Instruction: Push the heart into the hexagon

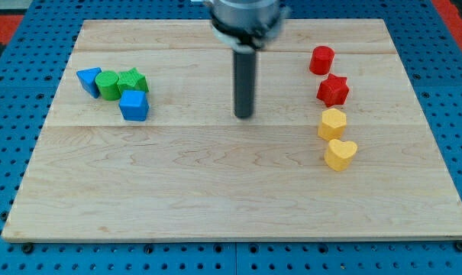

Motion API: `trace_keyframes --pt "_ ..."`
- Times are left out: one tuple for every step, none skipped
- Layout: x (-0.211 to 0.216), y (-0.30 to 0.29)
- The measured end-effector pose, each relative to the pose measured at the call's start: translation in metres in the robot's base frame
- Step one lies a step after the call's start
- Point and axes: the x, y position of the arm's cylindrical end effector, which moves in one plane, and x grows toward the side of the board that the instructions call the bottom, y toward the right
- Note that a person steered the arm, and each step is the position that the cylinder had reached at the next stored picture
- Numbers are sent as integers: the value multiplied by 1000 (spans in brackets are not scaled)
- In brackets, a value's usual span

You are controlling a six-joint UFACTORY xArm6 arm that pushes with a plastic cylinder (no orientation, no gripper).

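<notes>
A yellow heart (340,153) lies at the view's right, just below a yellow hexagon (331,123); the two almost touch. My tip (244,115) rests on the board near the middle, well to the left of both yellow blocks and about level with the hexagon.
A red star (333,90) sits just above the hexagon, with a red cylinder (321,59) above it. At the view's left is a cluster: a blue triangle (88,80), a green cylinder (107,84), a green star (132,80) and a blue block (134,105). The wooden board (215,198) has blue pegboard around it.
</notes>
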Motion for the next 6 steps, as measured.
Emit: trace_keyframes --pt "71 70" --pt "72 173" --pt "70 183" --pt "67 161" --pt "50 122" --pt "7 126"
